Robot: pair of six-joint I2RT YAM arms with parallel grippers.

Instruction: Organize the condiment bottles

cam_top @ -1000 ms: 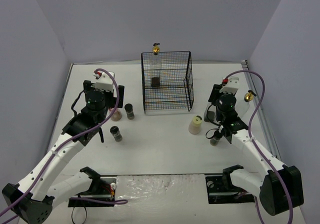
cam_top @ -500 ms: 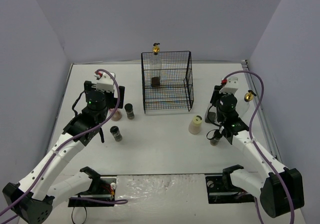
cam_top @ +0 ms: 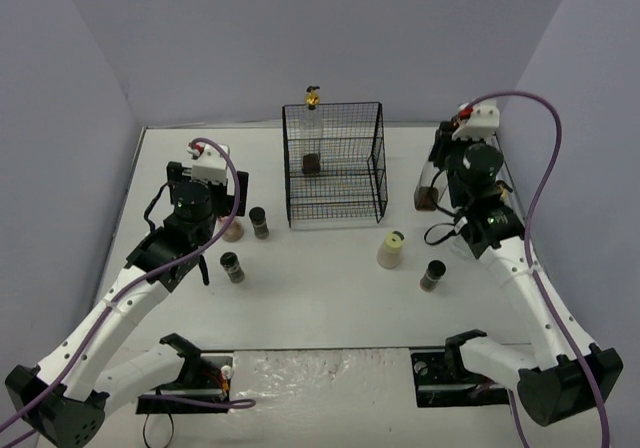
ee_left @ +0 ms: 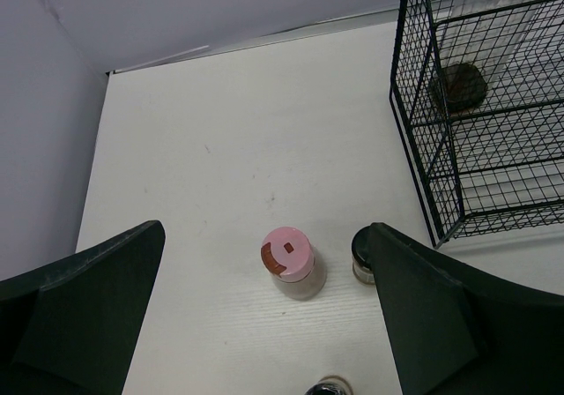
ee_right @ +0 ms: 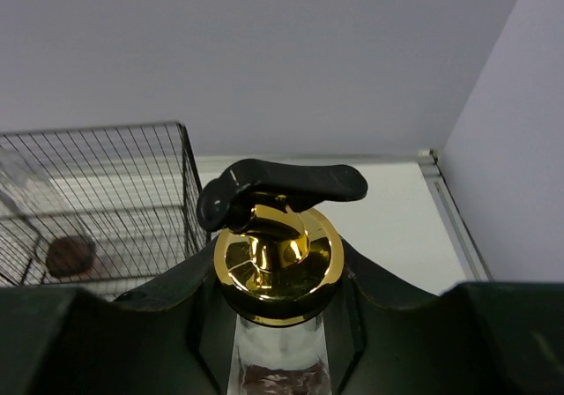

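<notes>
My right gripper [cam_top: 446,132] [ee_right: 278,324] is shut on the neck of a tall clear glass bottle [cam_top: 427,199] with a gold spout [ee_right: 278,252], held upright to the right of the rack. My left gripper [cam_top: 222,244] [ee_left: 264,324] hangs open above a pink-capped jar [cam_top: 233,231] [ee_left: 289,254], not touching it. A small dark jar [cam_top: 259,222] [ee_left: 360,256] stands beside the pink one, another [cam_top: 232,266] nearer the front. A cream-capped jar [cam_top: 391,249] and a dark jar [cam_top: 434,274] stand front right. Another gold-spout bottle [cam_top: 313,118] stands in the rack's back left corner.
The black wire rack [cam_top: 334,163] [ee_left: 458,148] stands at the middle back of the white table [cam_top: 330,298], with the dark contents of its gold-spout bottle showing low inside it. Purple walls close in the left, right and back. The arm bases sit at the near edge.
My right arm has swung up and back from beside the front-right dark jar, which stays standing, and its jaws have shut on the gold-spout bottle. The left arm has not moved.
</notes>
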